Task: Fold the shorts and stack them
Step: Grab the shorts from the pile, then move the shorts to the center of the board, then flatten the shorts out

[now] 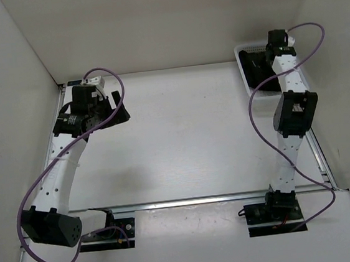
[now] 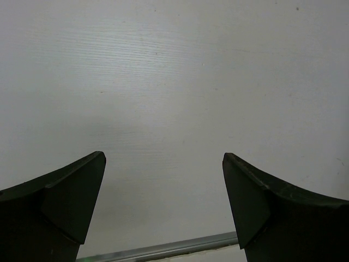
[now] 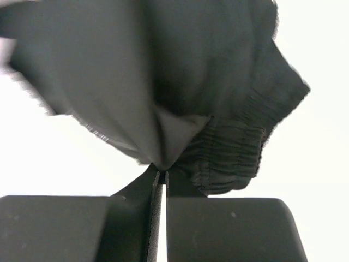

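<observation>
**Shorts (image 3: 218, 71) gripped at the basket (image 1: 241, 58); folding not yet begun**

Between the near edge and the middle of the desk (image 1: 189, 148), nothing folded or stacked is seen. Toward the far left corner the left gripper (image 2: 163, 164) is held over bare desk, its jaws wide apart with nothing between them. At the far right corner, over the white mesh basket, the right gripper (image 3: 162, 173) is clamped on a pinch of the black fabric, with the gathered waistband bunched beside it. The task is judged to be at its start: lifting out, spreading, folding and stacking are all left. No brand, label or writing can be read.
</observation>
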Robot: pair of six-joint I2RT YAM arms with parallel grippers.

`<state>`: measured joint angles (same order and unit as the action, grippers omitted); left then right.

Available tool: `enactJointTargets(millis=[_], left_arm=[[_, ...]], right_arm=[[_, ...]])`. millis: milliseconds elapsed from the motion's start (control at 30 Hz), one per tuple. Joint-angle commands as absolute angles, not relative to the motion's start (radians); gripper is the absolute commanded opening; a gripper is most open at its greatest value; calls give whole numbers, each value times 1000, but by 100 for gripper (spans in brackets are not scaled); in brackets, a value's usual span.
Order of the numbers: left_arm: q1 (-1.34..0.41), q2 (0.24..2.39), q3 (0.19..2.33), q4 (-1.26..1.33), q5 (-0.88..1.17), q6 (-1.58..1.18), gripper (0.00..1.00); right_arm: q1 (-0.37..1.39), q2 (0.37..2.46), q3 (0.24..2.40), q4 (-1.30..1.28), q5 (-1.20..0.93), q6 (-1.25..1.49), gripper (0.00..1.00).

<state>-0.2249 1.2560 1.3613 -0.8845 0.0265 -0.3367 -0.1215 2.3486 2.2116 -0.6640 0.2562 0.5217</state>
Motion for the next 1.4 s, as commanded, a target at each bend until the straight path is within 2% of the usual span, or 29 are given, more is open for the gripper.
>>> enactJointTargets(millis=[0,133,267,300,433,500,633,667,767,800,833,900,967,1000,1033,1067,1100,1167,1233,1267,1300,1333,1367], left_arm=[[-161,1204,1407,-920,135,-315,100],[-114,1151,1394,-943,144,-324,100],[-55,1117,1381,-995,133,-345,100],[-42,1117,1393,-1012,121,-345,100],[34,1117,1428,-1074,144,-333,100],[83,1105,1446,-1097,204,-333,100],[115,1066,1436,-1097,250,-333,100],[115,1066,1436,-1097,262,-333,100],[115,1055,1427,-1097,294,-324,100],[115,1055,1410,-1097,308,-315,100],[115,1055,1378,-1097,325,-314,100],[115,1055,1314,-1083,379,-302,100],[115,1055,1272,-1083,390,-291,100],[100,1055,1247,-1083,400,-291,100],[81,1055,1221,-1083,400,-304,96],[81,1040,1165,-1069,417,-316,92],[66,1029,1134,-1043,426,-316,82],[55,999,1048,-1023,452,-345,76],[43,986,993,-1013,453,-356,71],[43,977,965,-1012,453,-356,71],[43,977,907,-1000,453,-379,74],[43,977,885,-1000,453,-390,76],[34,989,871,-985,481,-390,81]], right_arm=[[-28,2034,2249,-528,192,430,0],[82,1861,2350,-528,24,367,0],[181,1780,2457,-528,-112,367,0],[199,1767,2470,-528,-176,367,0],[294,1688,2421,-528,-218,403,0],[331,1620,2344,-528,-262,426,0],[408,1430,2032,-513,-237,456,0],[408,1399,1875,-503,-218,456,0],[408,1301,1575,-503,-145,489,1],[397,1289,1574,-503,-126,503,13],[362,1289,1465,-512,-126,503,56],[295,1334,1396,-587,-117,541,78],[281,1350,1379,-687,-85,541,79],[281,1350,1361,-698,-59,551,74],[296,1326,1335,-698,-39,551,69],[310,1304,1269,-687,-22,577,56],[343,1261,1232,-678,-9,589,48],[385,1221,1159,-667,-9,633,28],[471,1171,1039,-626,-61,715,32],[509,1157,998,-608,-83,750,41],[596,1148,959,-560,-121,785,58],[641,1147,922,-537,-135,860,68],[688,1147,866,-513,-144,886,71]])
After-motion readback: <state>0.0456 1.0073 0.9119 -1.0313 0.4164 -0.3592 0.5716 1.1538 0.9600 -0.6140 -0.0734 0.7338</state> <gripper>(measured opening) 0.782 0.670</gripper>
